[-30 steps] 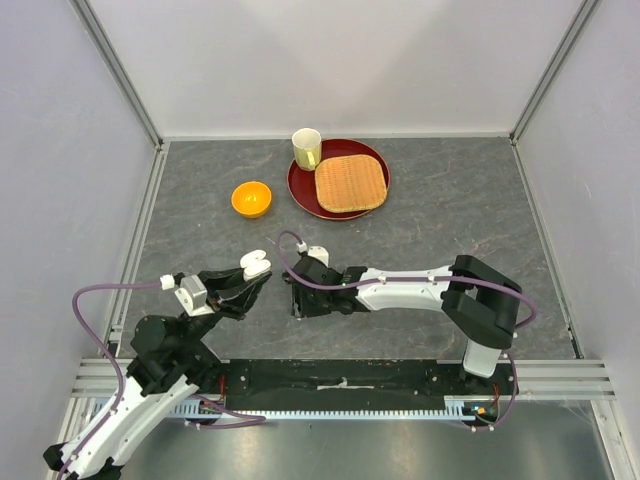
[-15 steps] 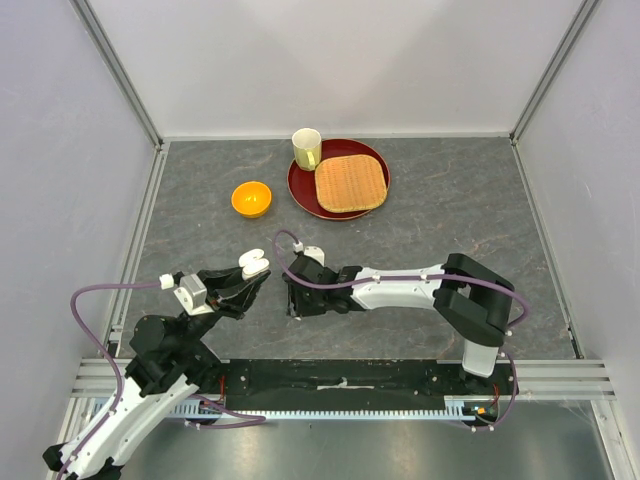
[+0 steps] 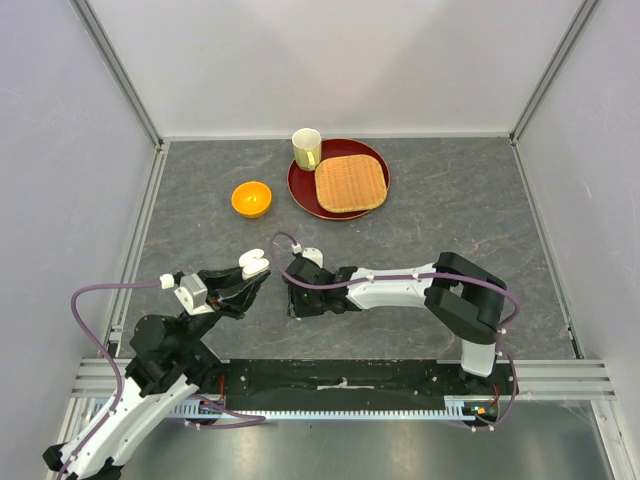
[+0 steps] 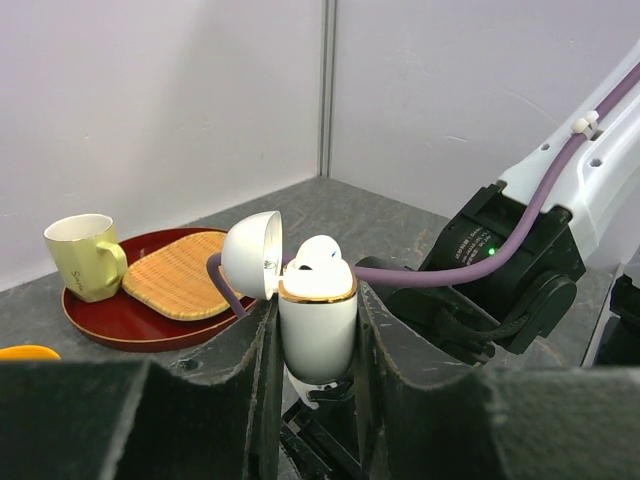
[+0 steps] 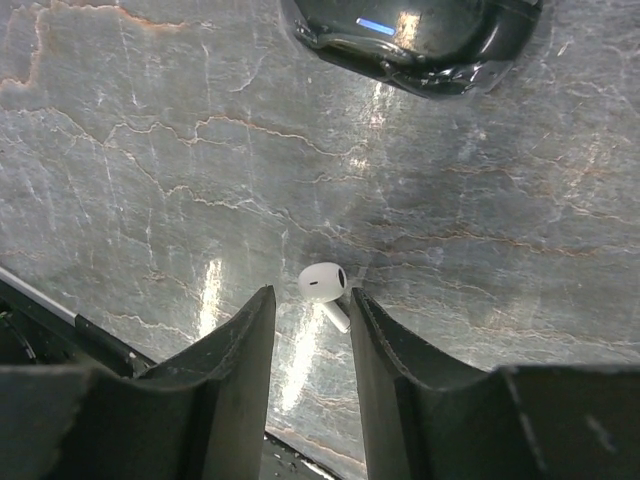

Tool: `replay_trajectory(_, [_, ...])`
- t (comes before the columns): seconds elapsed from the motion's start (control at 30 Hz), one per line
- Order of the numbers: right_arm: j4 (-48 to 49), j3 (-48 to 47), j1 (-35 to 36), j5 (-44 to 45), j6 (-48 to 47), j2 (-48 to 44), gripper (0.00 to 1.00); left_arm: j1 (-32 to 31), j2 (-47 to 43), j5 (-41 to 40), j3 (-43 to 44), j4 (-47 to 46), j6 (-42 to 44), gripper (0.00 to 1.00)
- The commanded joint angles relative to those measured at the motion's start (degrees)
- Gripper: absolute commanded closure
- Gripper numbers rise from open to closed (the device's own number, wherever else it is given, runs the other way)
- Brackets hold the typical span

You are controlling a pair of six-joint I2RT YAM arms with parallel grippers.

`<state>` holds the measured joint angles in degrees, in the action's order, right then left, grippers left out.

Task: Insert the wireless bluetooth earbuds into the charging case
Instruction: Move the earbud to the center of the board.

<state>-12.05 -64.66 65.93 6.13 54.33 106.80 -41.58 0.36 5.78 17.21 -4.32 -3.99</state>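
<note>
My left gripper (image 3: 248, 282) is shut on a white charging case (image 4: 317, 330) with a gold rim and holds it upright above the table. The lid (image 4: 250, 255) is open, and one white earbud (image 4: 318, 254) sits in the case. The case also shows in the top view (image 3: 255, 265). My right gripper (image 3: 294, 303) points down at the table just right of the case. In the right wrist view it (image 5: 311, 298) is open, and a white earbud (image 5: 324, 284) with a short stem lies on the table between its fingertips, untouched. The black earbuds are out of view.
A glossy black rounded case (image 5: 415, 35) with a blue light lies just beyond the white earbud. An orange bowl (image 3: 251, 198), a yellow cup (image 3: 307, 148) and a red plate (image 3: 303, 190) bearing a woven mat (image 3: 350, 183) stand at the back. Grey walls enclose the table.
My right arm has shifted slightly to the left, bringing its gripper a little closer to the held case. The left arm and the case have not moved.
</note>
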Motion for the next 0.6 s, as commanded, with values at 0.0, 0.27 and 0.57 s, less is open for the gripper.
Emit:
replay_trajectory(0.0, [-0.5, -2.5, 0.1, 1.8, 0.7, 0.9, 0.57, 0.1, -4.2, -1.4, 1.8, -0.5, 1.6, 0.98])
replay_trajectory(0.27, [-1.1, -2.8, 0.2, 2.7, 1.0, 2.3, 0.59, 0.1, -4.2, -1.6, 1.5, -0.5, 1.4, 0.98])
replay_trajectory(0.57, [-3.7, -3.5, 0.1, 5.2, 1.0, 2.8, 0.64, 0.1, -4.3, -1.6, 1.4, -0.3, 0.8, 0.98])
